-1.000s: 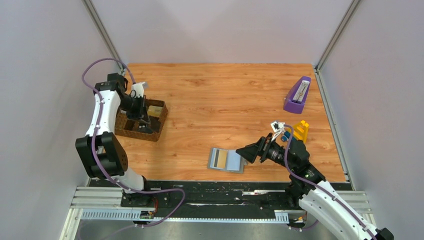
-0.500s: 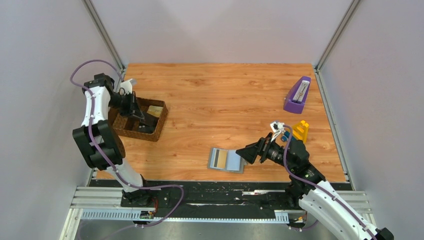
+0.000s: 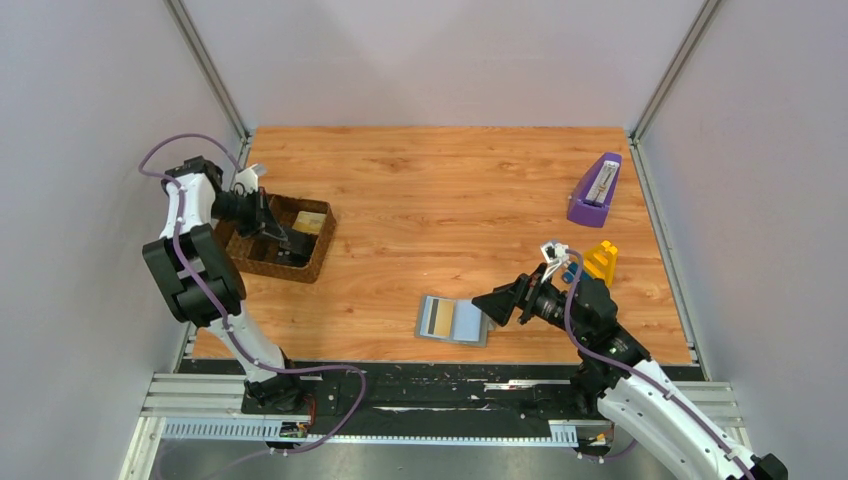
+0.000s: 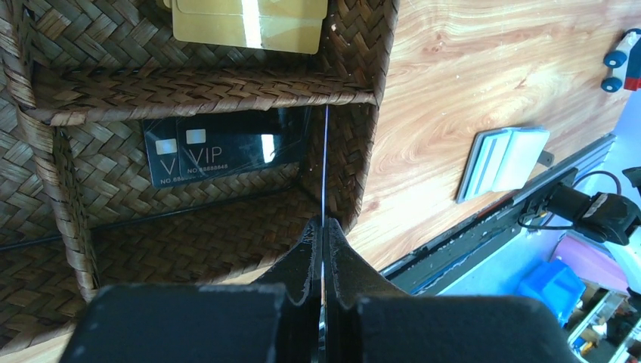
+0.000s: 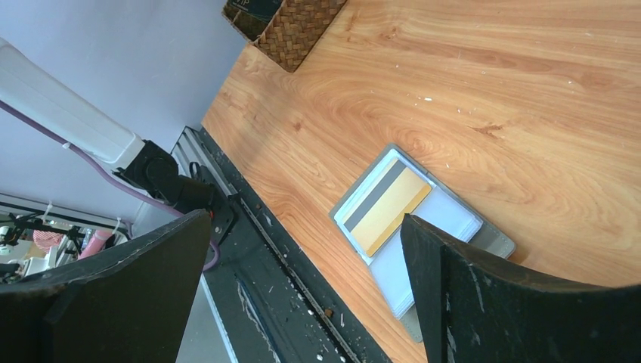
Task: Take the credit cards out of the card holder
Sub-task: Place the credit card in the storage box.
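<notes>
The card holder point(image 3: 452, 320) lies open near the table's front edge, pale blue-grey inside, with a gold credit card point(image 5: 385, 208) showing in its left pocket. My right gripper point(image 3: 488, 308) hovers just right of the card holder, open and with nothing between its jaws point(image 5: 306, 219). My left gripper point(image 4: 323, 227) is shut on a thin credit card point(image 4: 323, 159), seen edge-on, over the near-right compartment of the brown woven tray point(image 4: 204, 94). Gold credit cards point(image 4: 249, 26) lie in another compartment, and black VIP cards point(image 4: 227, 151) in the near-right one.
The woven tray point(image 3: 318, 250) stands at the table's left edge, under my left gripper point(image 3: 283, 238). A purple stapler-like object point(image 3: 594, 190) sits at the far right. A yellow toy point(image 3: 602, 260) and a small blue-and-white toy point(image 3: 565, 262) lie behind my right arm.
My left arm has folded back toward the left wall, drawing its gripper and the card a little left over the tray. The right arm and the card holder have not moved.
</notes>
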`<action>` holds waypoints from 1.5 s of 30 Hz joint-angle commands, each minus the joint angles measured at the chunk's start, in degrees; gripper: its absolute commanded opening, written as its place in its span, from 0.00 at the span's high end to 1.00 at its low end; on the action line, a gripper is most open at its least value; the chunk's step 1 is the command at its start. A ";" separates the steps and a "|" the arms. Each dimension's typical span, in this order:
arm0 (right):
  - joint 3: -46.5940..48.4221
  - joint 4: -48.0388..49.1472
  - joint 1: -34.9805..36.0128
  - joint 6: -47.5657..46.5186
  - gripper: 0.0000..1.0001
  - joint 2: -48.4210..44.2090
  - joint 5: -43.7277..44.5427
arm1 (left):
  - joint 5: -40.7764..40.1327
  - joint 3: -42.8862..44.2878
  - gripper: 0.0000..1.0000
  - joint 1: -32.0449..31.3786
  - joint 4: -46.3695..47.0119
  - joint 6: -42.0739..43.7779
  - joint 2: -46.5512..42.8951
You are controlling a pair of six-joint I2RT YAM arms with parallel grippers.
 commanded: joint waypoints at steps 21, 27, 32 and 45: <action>3.49 0.92 0.05 -2.86 0.00 1.45 1.71 | 2.27 -2.77 1.00 0.31 4.72 0.38 4.20; 3.76 0.91 0.06 -2.99 0.00 1.38 2.09 | 0.88 -1.85 0.86 0.27 4.44 0.06 4.78; 3.83 0.89 0.08 -3.03 0.00 1.15 2.20 | 0.79 -1.25 0.83 0.27 4.55 -0.52 6.21; 4.19 0.91 0.10 -3.38 0.00 1.02 3.26 | -2.52 1.43 0.70 0.31 4.93 -1.78 6.80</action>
